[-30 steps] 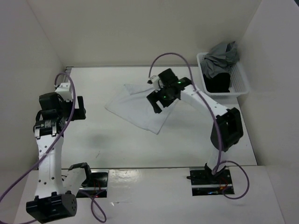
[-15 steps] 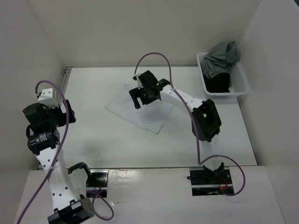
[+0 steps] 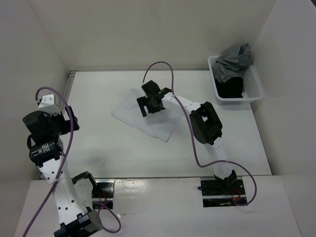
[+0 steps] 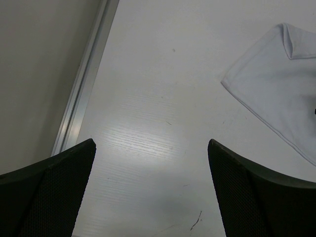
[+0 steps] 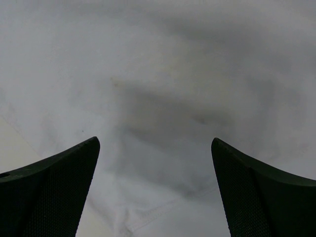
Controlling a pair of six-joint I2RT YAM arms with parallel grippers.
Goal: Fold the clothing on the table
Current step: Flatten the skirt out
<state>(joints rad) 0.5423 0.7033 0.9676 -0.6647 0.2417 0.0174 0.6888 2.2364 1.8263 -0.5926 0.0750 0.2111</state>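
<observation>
Fingers of the left gripper are standing wide apart at 9 o'clock, gripping nothing, over bare table. Just toward 12 o'clock from the table's middle, the clothing is lying as a flat, slanted four-sided shape, seemingly doubled over already; smaller folds are probably remaining. The right gripper is hanging low over its far part, jaws spread wide, pinching nothing. It is hiding the cloth beneath, and layers are blending white on white. At 2 o'clock a mesh basket is holding a grey garment.
</observation>
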